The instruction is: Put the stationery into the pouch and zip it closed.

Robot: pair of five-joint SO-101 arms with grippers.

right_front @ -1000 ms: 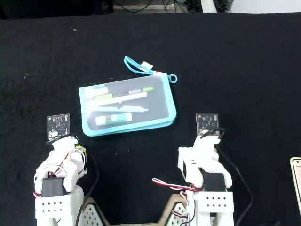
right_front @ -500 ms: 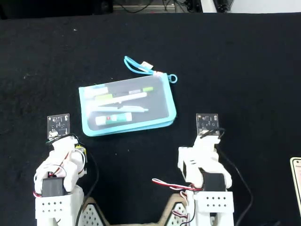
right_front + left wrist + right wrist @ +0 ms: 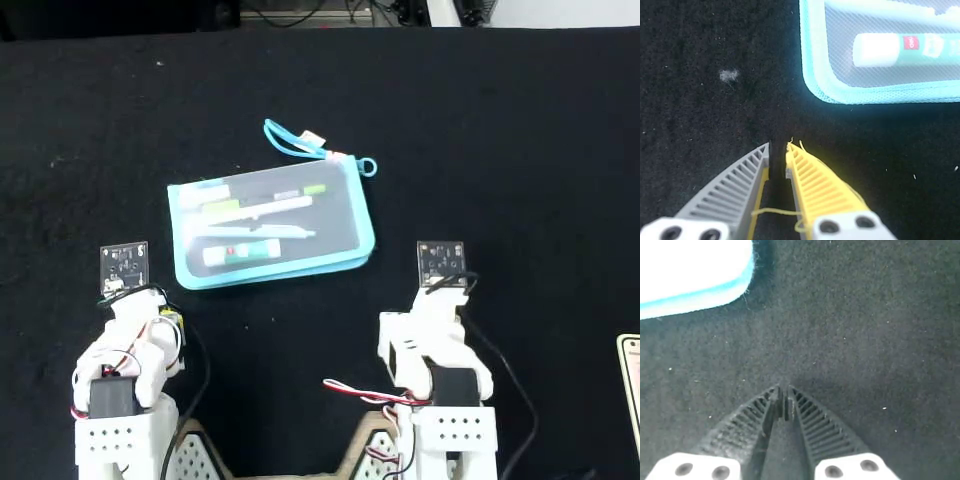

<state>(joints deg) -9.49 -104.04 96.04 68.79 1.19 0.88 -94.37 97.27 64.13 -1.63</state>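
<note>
A light blue pouch [image 3: 270, 223] with a clear mesh front lies flat in the middle of the black table, with pens and a glue stick [image 3: 240, 252] inside it. Its zipper runs shut to a blue ring pull [image 3: 368, 167] at the far right corner, beside a blue strap [image 3: 290, 140]. My left gripper [image 3: 778, 148] is slightly open and empty, just short of the pouch's near left corner [image 3: 815, 85]. My right gripper [image 3: 784, 391] is shut and empty near the pouch's near right corner [image 3: 700, 275]. Both arms are folded back at the table's front edge.
A black cloth [image 3: 520, 140] covers the whole table. A white card [image 3: 630, 385] pokes in at the right edge. A bit of lint [image 3: 729, 75] lies on the cloth ahead of the left gripper.
</note>
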